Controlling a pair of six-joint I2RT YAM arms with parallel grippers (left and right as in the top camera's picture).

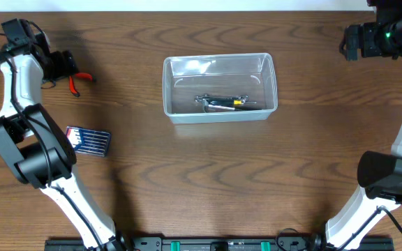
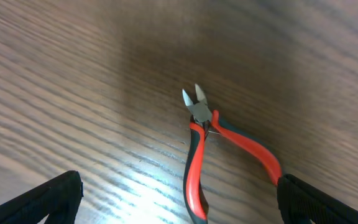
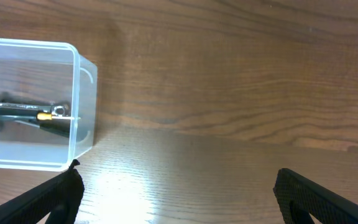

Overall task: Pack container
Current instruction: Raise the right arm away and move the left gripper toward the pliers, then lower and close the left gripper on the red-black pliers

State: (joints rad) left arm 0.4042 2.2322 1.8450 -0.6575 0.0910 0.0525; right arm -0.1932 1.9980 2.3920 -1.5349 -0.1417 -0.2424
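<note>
Left end effector [image 2: 179, 186] spread over pliers [image 2: 194, 168], right end effector [image 3: 178, 180] spread, apparently clear of container [image 3: 82, 93]

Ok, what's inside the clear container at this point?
Inside the container, a small cluster of hand tools lies toward the robot-side wall: shiny metal pieces and a dark handle with a yellow band. They overlap, so their count and anything beneath them can't be told.
</note>
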